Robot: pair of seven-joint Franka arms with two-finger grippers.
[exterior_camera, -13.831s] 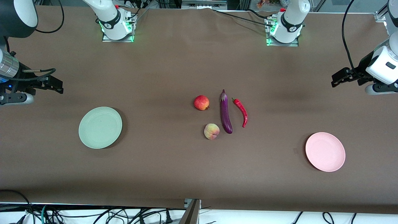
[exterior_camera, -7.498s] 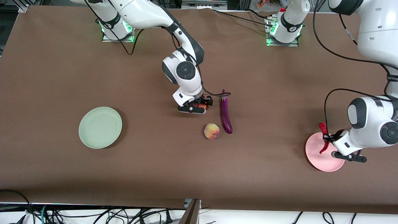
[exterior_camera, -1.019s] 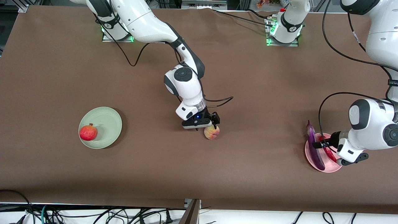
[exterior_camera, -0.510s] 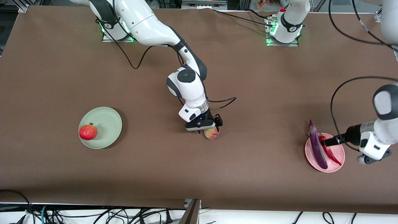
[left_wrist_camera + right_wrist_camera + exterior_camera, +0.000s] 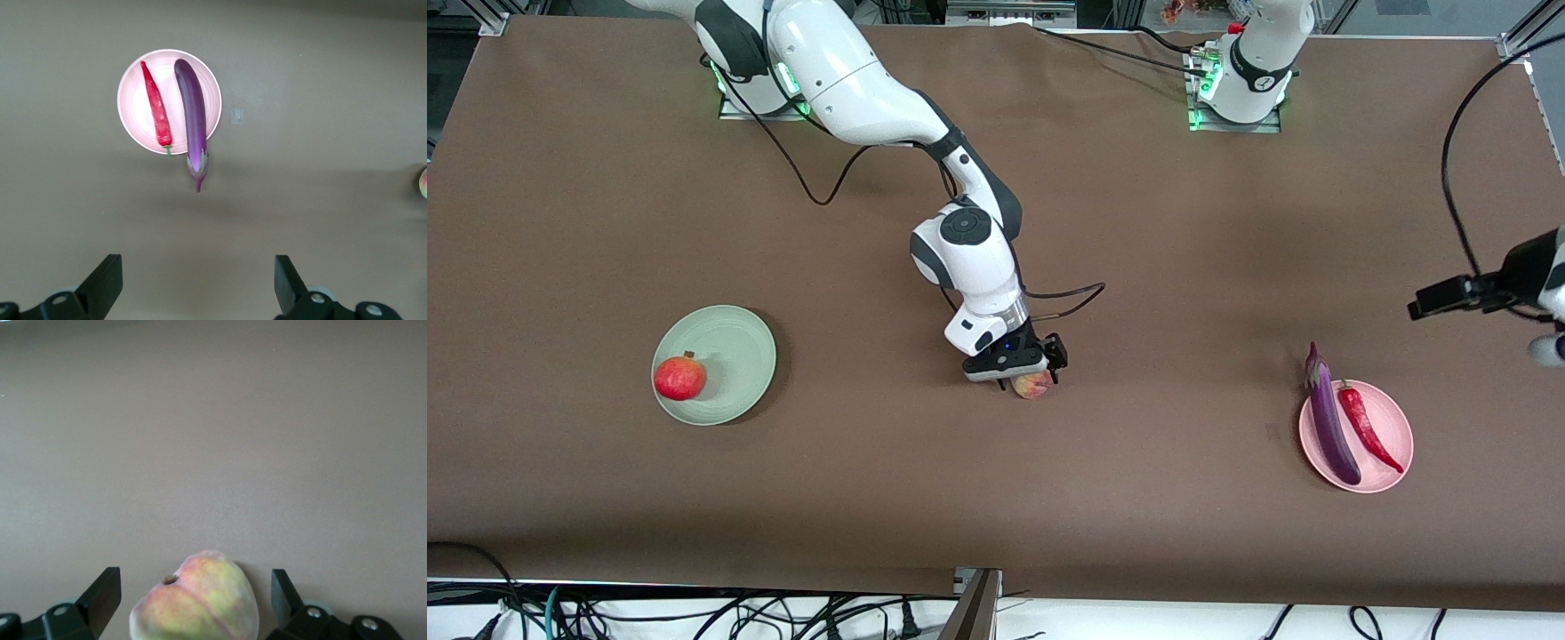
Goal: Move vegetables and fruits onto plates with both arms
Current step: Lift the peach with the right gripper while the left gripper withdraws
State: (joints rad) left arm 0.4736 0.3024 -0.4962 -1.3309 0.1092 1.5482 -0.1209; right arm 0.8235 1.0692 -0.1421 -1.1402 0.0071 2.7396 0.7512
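My right fingers point(image 5: 1035, 378) stand wide apart and are down low around the small yellowish-pink peach with a crease point(image 5: 1033, 385), which sits on the brown cloth-covered bench point(image 5: 996, 498) at its middle. In the right wrist view the peach point(image 5: 195, 598) lies between my two black right fingertips point(image 5: 101, 592), with a gap showing on each side, so neither pad touches its skin.

My left fingers point(image 5: 1427, 305) are up in the air over the bare bench at the left arm's end, spread wide and holding nothing. In the left wrist view the two black fingertips point(image 5: 107, 280) stand well apart, and the round matte pink plate point(image 5: 133, 117) lies below them on the bench, well clear of both tips. On that pink plate point(image 5: 1396, 422) rest the long slim glossy purple eggplant point(image 5: 1329, 427) and the thinner curved red chili pepper with a green stem point(image 5: 1368, 427), side by side. The eggplant's stem end point(image 5: 197, 170) juts out over the plate's rim, while the chili point(image 5: 155, 107) lies wholly within it.

Well away from my right fingers, toward the right arm's end of the bench, sits the round matte pale green plate point(image 5: 734, 342). The round red fruit with a small crown tip point(image 5: 679, 379) rests on it near the rim.
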